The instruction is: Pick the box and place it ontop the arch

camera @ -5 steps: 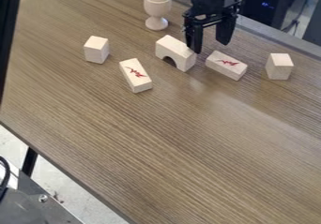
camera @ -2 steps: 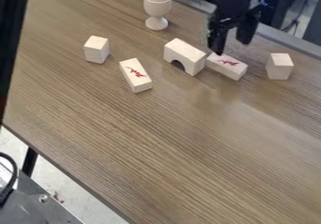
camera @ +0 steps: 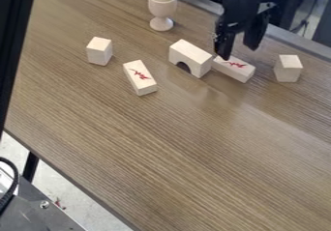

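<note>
At the upper right the black gripper [camera: 239, 50] hangs over the back of the table, open, with nothing held between its fingers. Its left fingertip is just at the upper edge of a flat wooden block with a red mark [camera: 234, 68]. Directly left of that block stands the wooden arch [camera: 191, 57], upright, its right end close against the block. Other box-like blocks are a second red-marked one [camera: 140, 78] left of the arch, a plain one [camera: 99, 50] farther left, and a plain one [camera: 288, 68] at the right.
A wooden egg cup with an egg [camera: 162, 7] stands behind the arch, toward the back left. The wooden table [camera: 188, 152] ends at a grey rail along the back right. Dark equipment is behind that rail, and a dark post runs down the left edge.
The gripper has shifted right, from behind the arch to behind the red-marked block. The arch has moved slightly right, closer to that block. Since the middle frame the gripper has barely moved.
</note>
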You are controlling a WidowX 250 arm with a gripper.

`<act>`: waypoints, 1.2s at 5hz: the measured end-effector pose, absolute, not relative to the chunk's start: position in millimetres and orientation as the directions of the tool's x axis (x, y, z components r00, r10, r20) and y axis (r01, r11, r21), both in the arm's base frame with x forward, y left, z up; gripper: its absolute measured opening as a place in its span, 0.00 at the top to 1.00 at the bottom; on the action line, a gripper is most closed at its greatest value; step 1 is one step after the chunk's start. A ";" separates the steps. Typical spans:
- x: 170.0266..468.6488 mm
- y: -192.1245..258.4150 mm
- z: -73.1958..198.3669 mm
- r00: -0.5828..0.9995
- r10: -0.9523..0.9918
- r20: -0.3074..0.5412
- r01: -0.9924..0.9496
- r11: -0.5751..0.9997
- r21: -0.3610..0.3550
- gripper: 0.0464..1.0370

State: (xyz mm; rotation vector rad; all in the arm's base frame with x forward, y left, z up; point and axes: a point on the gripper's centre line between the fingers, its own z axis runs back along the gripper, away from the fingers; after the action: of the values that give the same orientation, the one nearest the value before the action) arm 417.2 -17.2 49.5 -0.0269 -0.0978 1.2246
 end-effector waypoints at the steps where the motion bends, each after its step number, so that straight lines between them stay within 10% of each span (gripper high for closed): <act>1: 408.9 -15.2 33.6 0.245 0.967 0.065 -0.964 0.250 -0.089 0.04; 3: 404.2 -15.2 31.6 0.091 0.987 0.134 -0.973 0.117 -0.200 0.09; 5: 404.2 -13.7 30.4 0.069 0.988 0.140 -0.973 0.097 -0.209 0.50; 6: 401.9 -13.7 29.6 0.066 0.988 0.138 -0.977 0.092 -0.192 0.50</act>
State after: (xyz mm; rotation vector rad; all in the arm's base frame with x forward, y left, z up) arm 401.9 -13.7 29.6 -0.0533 -0.2570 1.4827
